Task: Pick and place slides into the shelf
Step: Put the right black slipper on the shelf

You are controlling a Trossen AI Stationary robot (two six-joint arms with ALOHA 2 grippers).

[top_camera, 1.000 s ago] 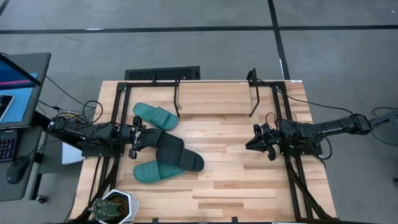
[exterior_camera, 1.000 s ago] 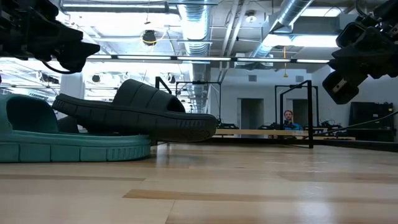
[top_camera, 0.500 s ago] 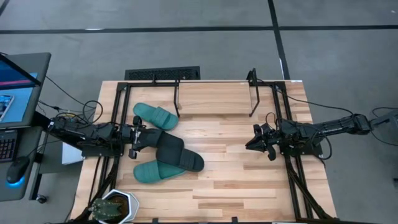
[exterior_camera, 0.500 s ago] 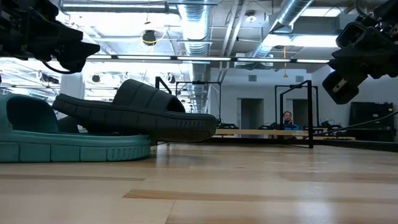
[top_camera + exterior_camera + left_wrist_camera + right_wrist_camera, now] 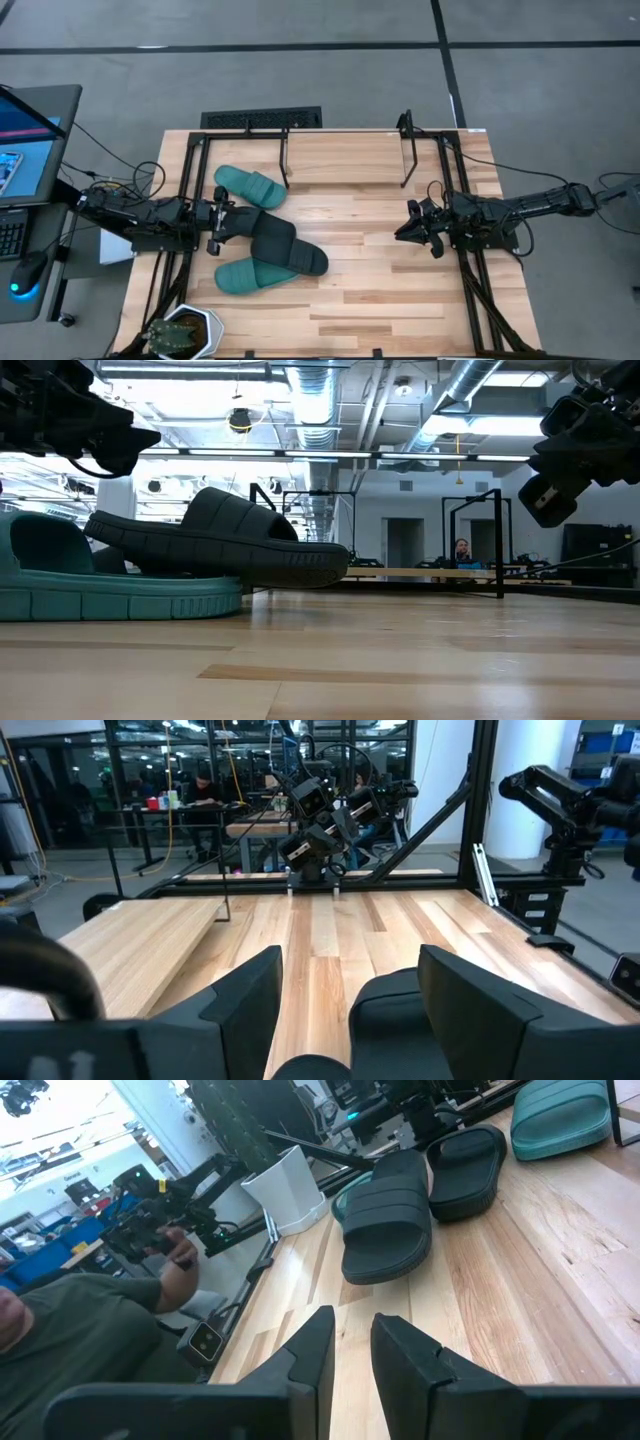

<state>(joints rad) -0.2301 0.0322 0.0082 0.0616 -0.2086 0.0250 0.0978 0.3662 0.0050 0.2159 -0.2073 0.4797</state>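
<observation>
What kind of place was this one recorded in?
Most likely a robotics lab or workshop. Bare ducts and pipes run under an open ceiling, other black-framed workbenches stand in the room behind, and a monitor sits beside the wooden table on a concrete floor.

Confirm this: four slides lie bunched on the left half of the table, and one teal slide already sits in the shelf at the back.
Wrong on the last part. The high view shows the shelf holding nothing; that teal slide lies flat on the table beside the shelf's left post. The four slides are bunched on the left half.
</observation>
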